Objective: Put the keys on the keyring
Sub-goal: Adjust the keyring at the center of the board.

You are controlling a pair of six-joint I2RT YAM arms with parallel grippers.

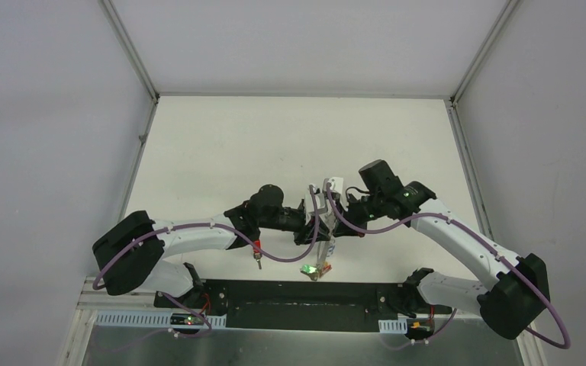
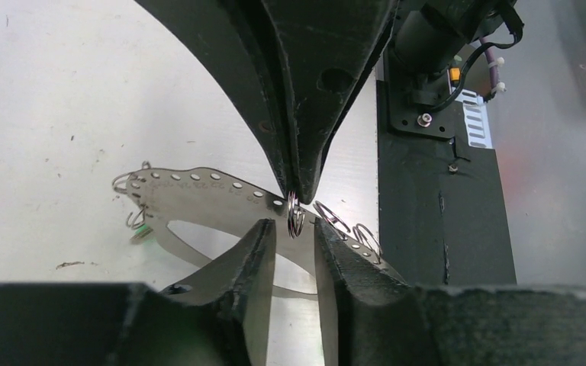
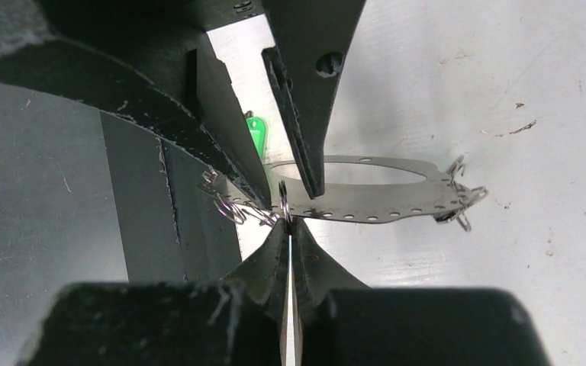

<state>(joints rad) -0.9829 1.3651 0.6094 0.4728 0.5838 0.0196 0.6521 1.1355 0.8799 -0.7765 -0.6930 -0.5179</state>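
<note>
The keyring [image 2: 198, 187] is a flat grey metal loop with a row of small holes, held above the table, and also shows in the right wrist view [image 3: 374, 204]. Small wire split rings [image 2: 296, 219] hang from its edge. My right gripper [image 3: 287, 223] is shut on one split ring [image 3: 283, 197]. My left gripper [image 2: 295, 229] faces it with jaws apart, that ring between its tips, untouched. A green key [image 3: 255, 135] hangs off the keyring's far end [image 2: 142, 232]. A red key [image 1: 258, 252] lies on the table under the left arm.
The black base plate [image 1: 297, 299] runs along the table's near edge, just in front of the keyring [image 2: 435, 221]. Grey enclosure walls [image 1: 53, 114] stand on both sides. White tabletop [image 1: 290, 145] stretches beyond the arms.
</note>
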